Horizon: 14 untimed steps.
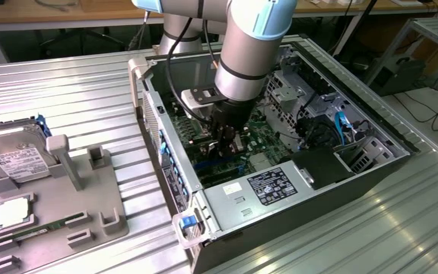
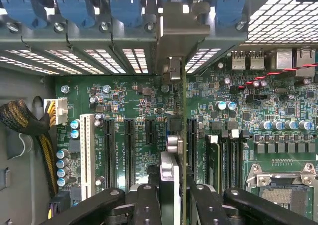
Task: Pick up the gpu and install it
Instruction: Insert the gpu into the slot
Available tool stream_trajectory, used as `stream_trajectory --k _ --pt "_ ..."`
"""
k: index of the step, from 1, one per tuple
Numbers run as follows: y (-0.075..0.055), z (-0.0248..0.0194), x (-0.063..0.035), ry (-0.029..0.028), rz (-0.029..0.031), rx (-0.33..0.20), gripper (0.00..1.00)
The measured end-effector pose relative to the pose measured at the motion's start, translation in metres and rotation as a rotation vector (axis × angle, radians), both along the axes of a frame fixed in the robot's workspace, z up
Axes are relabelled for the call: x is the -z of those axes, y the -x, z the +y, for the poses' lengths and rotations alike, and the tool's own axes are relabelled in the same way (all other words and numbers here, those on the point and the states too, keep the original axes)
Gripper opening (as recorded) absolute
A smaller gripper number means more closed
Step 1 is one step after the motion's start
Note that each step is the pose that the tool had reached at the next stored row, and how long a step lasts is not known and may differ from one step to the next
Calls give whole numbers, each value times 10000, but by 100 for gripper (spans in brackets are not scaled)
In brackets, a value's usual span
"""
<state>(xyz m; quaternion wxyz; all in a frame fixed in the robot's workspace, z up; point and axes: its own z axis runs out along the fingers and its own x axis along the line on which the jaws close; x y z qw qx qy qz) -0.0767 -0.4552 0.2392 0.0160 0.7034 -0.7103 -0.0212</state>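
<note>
The gripper (image 2: pixel 171 197) is clamped on the gpu (image 2: pixel 174 135), held edge-on inside the open computer case (image 1: pixel 371 171); the card stands over the green motherboard (image 2: pixel 134 101). Its bracket meets the rear slots.

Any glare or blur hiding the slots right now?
Exterior view: daylight glare on the ribbed table; the computer case interior is dim and shadowed under the arm. Wrist view: motherboard slots evenly lit and sharp; the gpu edge is close and soft; bright light blows out the vent grille.

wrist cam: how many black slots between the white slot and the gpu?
3: two long slots beside the white slot, one short slot nearer the gpu. Others may hide behind it.
</note>
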Motion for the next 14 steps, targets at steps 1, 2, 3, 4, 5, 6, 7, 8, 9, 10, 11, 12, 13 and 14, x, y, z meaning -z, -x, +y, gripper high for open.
stream_trajectory --k 1,2,3,4,5,6,7,8,9,10,11,12,13,14 --pt "0 0 0 0 0 0 28" --pt "0 0 3 -1 -1 0 28" --pt "0 0 10 -3 -2 0 28" --pt "0 0 17 -1 -1 0 28" --pt "0 0 23 -1 0 0 28" --pt "0 0 27 3 2 -1 28" --pt "0 -1 33 6 3 -1 28" --pt "0 -1 36 7 3 -1 28" --pt "0 -1 42 7 4 -1 28" --pt "0 -1 47 6 3 0 28" --pt "0 0 52 3 1 0 28" --pt "0 0 53 2 0 -1 28" --pt "0 0 54 0 0 0 28" --pt "0 0 54 1 0 -1 28"
